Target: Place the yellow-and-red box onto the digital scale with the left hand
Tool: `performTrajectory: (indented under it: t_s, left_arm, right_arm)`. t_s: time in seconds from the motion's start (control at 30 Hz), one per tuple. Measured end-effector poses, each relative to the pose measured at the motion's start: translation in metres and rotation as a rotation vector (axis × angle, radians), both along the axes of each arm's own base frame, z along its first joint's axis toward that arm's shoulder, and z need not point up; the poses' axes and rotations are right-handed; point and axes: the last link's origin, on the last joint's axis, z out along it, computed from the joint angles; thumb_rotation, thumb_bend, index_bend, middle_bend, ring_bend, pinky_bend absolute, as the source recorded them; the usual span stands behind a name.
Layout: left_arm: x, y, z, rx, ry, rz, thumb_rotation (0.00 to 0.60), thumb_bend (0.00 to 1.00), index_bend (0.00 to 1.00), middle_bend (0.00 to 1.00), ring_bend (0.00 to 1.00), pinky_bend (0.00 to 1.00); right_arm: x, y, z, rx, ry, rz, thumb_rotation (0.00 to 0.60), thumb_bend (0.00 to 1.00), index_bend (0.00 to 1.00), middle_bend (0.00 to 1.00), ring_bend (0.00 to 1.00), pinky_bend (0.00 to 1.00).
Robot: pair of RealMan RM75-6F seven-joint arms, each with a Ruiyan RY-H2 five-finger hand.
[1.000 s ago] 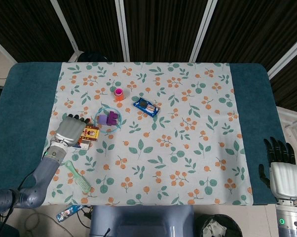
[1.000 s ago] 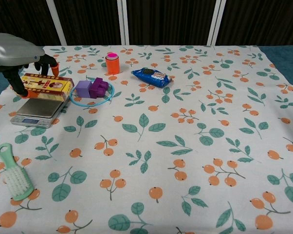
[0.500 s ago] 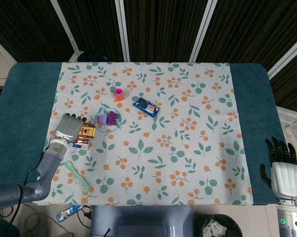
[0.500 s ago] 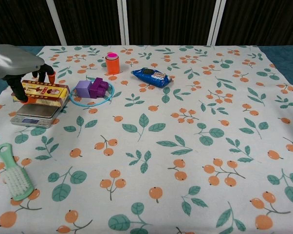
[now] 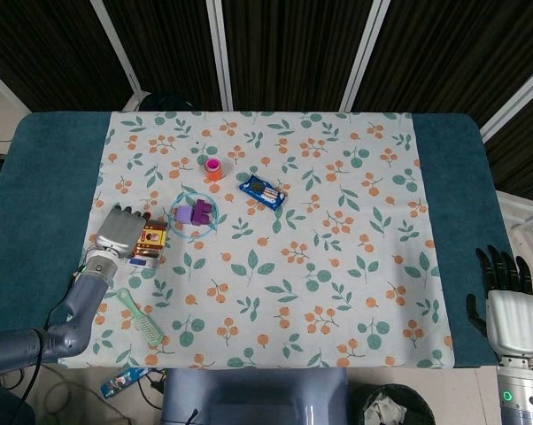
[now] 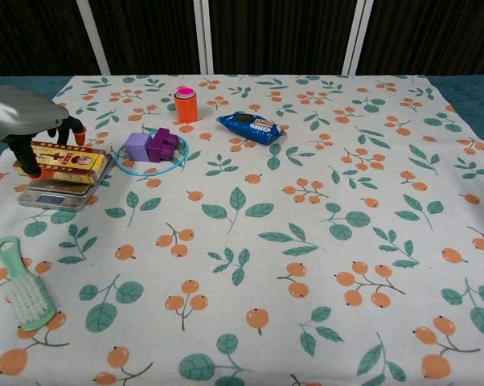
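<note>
The yellow-and-red box [image 6: 65, 162] lies flat over the silver digital scale [image 6: 53, 194] at the table's left side; it looks to rest on the platform, though contact is hard to confirm. My left hand [image 6: 26, 121] arches over the box's left end, fingertips down on either side of it, still holding it. In the head view the left hand [image 5: 118, 232] covers the box's left end and part of the scale [image 5: 142, 261]. My right hand [image 5: 509, 312] hangs off the table's right edge with fingers apart, holding nothing.
A blue ring with purple blocks [image 6: 152, 147] lies just right of the scale. An orange bottle with a pink cap [image 6: 186, 104] and a blue snack packet [image 6: 251, 126] sit farther back. A green brush [image 6: 22, 283] lies at the front left.
My left hand has carried the box left and down, from hovering tilted over the scale's right part to lying low over the platform. The right hand has barely shifted.
</note>
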Motion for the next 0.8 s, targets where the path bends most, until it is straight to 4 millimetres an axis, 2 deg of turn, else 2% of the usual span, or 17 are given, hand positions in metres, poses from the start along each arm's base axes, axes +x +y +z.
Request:
performTrajectory:
  t_s: [0.27, 0.6, 0.8]
  left_arm:
    - [0.002, -0.002, -0.001, -0.013, 0.031, 0.001, 0.600, 0.24, 0.07, 0.15, 0.10, 0.23]
    - [0.015, -0.010, 0.008, 0.000, 0.022, -0.015, 0.600, 0.21, 0.05, 0.12, 0.09, 0.22]
    - [0.037, -0.024, 0.031, 0.047, -0.067, -0.066, 0.600, 0.20, 0.03, 0.08, 0.05, 0.14]
  right_arm:
    - [0.000, 0.000, 0.000, -0.001, 0.001, 0.000, 0.600, 0.55, 0.03, 0.07, 0.06, 0.03]
    - [0.001, 0.000, 0.000, -0.002, 0.000, 0.001, 0.600, 0.55, 0.03, 0.07, 0.06, 0.03]
    - [0.000, 0.000, -0.001, 0.005, 0.004, 0.001, 0.600, 0.53, 0.03, 0.07, 0.06, 0.03]
